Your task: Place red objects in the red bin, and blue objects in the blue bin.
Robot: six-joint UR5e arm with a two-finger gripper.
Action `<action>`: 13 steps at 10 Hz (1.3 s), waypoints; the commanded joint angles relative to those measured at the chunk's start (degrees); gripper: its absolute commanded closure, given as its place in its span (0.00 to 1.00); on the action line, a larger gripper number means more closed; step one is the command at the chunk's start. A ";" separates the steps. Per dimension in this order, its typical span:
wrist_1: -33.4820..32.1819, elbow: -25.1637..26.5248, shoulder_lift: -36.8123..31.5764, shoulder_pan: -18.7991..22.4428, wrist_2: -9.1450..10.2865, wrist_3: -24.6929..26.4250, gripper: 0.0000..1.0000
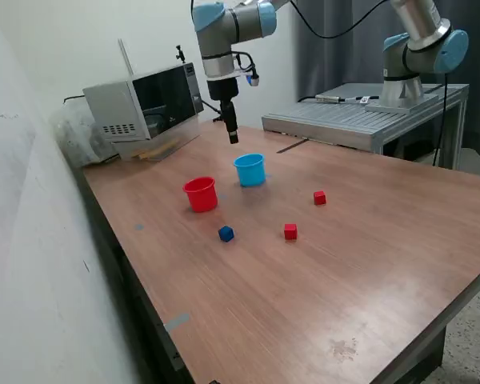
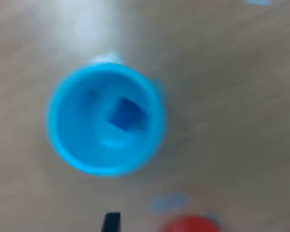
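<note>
Wooden table (image 1: pixel 368 272): carrying all task items; a microwave (image 1: pixel 148 106) is sitting at its far left corner in the exterior view, and a metal stand (image 1: pixel 360 120) with a second arm's base is standing beyond the far edge.

Gripper (image 1: pixel 233 138): hanging above the table, just behind and to the exterior view's left of the blue cup, pointing straight down. The fingers are appearing as one narrow dark shape; whether they are together or apart cannot be told. Nothing is showing in them.

Blue cup (image 1: pixel 250 170): standing upright near the table's middle. In the blurred wrist view the blue cup (image 2: pixel 105 120) is being seen from directly above, and one dark-blue cube (image 2: pixel 127 114) is lying inside it on the bottom.

Red cup (image 1: pixel 200 194): standing upright just to the exterior view's left of the blue cup and slightly nearer, not touching it. Its contents are not showing. Its rim (image 2: pixel 189 224) is peeking in at the wrist view's edge.

Second dark-blue cube (image 1: pixel 226 233): lying on the table, nearer than the red cup.

Red cubes: one (image 1: pixel 290 231) is lying to the right of the loose blue cube; the other (image 1: pixel 319 198) is lying farther right and farther back. Both are sitting outside the cups, apart from each other.
</note>
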 commanded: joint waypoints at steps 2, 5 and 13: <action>0.89 -8.53 1.66 5.21 3.88 -3.22 0.00; -0.61 -12.23 6.75 6.00 8.20 -9.78 0.00; -3.68 -28.06 26.53 8.91 8.12 -30.81 0.00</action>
